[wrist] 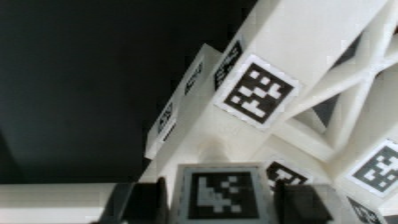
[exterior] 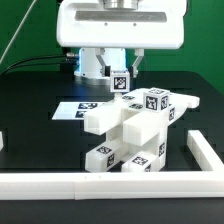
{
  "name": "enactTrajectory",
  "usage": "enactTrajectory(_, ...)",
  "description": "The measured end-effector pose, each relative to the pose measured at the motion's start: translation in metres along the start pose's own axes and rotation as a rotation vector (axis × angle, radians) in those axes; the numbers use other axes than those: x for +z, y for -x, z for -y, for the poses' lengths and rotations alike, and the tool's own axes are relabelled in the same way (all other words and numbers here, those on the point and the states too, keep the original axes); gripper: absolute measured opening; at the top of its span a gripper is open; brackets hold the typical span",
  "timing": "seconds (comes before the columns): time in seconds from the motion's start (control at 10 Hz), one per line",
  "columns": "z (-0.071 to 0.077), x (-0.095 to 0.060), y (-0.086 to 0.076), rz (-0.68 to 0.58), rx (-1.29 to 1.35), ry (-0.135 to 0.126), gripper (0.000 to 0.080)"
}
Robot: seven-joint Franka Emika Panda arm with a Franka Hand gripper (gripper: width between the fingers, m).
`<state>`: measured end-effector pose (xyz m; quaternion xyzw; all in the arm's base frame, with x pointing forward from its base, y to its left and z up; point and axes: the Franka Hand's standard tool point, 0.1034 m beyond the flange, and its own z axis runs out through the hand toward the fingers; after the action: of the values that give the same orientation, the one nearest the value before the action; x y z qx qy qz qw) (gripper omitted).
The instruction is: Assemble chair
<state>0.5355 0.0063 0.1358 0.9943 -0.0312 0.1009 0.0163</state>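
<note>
The end effector [exterior: 121,80] grips a tagged white chair piece [exterior: 121,83] over the black counter [exterior: 35,95], green backdrop [exterior: 25,25] behind.

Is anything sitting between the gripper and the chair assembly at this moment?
Nothing visible. The gripper is closed on a small tagged white piece just above the chair, with no other object in the gap; the marker board lies flat off to the side.

One robot arm [exterior: 118,30] at top centre, carrying one gripper [exterior: 120,82]. One joined white chair [exterior: 130,130] in mid-frame. One flat marker board [exterior: 76,109] to its left. One white border rail [exterior: 60,186] along the bottom edge.
</note>
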Motion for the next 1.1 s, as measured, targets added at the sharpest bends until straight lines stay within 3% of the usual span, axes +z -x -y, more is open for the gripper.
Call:
enactTrajectory(0.3, -0.0027, 0.0041, 0.0073, -0.006, 0.002, 0.007, 0.0282)
enactTrajectory(1.1, 0.0006, 0.0107, 0.0060, -0.021, -0.010, 0.019, 0.0282)
